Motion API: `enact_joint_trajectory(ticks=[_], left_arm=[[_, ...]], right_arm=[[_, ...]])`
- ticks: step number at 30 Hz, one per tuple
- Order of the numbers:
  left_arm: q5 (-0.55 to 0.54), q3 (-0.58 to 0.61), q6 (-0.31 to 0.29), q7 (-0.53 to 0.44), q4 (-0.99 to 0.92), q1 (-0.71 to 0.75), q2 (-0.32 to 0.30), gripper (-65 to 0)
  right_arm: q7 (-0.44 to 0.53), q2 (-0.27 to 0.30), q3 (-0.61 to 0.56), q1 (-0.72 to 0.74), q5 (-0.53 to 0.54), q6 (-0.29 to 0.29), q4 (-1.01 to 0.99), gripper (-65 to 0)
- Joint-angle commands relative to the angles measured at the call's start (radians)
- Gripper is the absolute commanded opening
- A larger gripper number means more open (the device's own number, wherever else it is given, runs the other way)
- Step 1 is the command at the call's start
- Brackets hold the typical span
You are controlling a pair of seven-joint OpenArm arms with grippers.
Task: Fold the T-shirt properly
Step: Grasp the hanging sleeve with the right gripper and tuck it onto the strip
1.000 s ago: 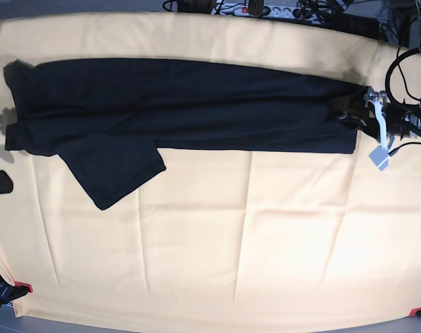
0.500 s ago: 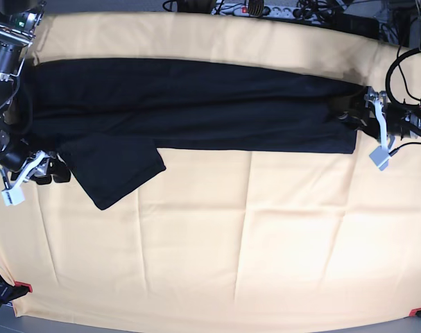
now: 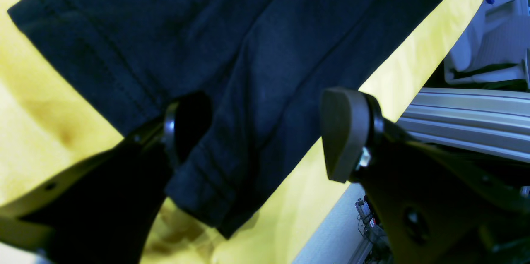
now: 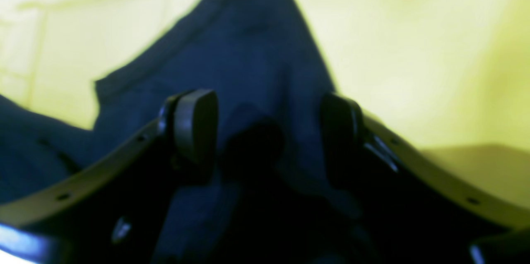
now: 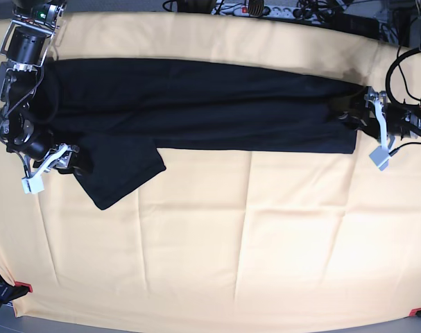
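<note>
Black cloth, unmarked T-shirt

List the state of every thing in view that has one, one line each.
Black cloth T-shirt: lying flat, folded into a long band, one sleeve sticking out.
Left gripper: open, jaws astride the shirt's hem corner.
Right gripper: open, over the sleeve near the shirt's body.
Yellow cloth table cover: spread out, creased.
</note>
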Motion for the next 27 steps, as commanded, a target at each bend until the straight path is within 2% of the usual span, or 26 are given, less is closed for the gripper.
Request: enact_joint_trajectory(ticks=[1,8,12,17,21,27], left_arm=[[-0.017,-0.011,-0.004,0.000,0.011,-0.014,-0.025,-21.3],[-0.017,-0.011,-0.004,0.000,0.011,-0.014,-0.025,-21.3],[-0.017,-0.011,-0.004,0.000,0.011,-0.015,-0.025,-21.3],[-0.017,-0.011,-0.004,0.000,0.011,-0.015,-0.025,-21.3],[-0.017,-0.011,-0.004,0.000,0.011,-0.015,-0.025,-21.3],[-0.017,-0.011,-0.004,0.000,0.011,-0.015,-0.025,-21.3]], right_arm=[[0.014,0.011,-0.002,0.017,0.014,0.005,0.013,-24.3],[0.048,0.019,-0.014,0.026,-0.025,0.005,0.013,-24.3],[0.082,0.019,-0.015,0.025,-0.144,0.002,0.013,-24.3],[0.119,0.019,-0.015,0.025,-0.256,-0.089,0.013,-24.3],[0.087,0.014,-0.015,0.023,-0.200,-0.098,0.013,-24.3],[-0.035,-0.022,-0.017,0.023,0.034,-0.010,0.013,-24.3]])
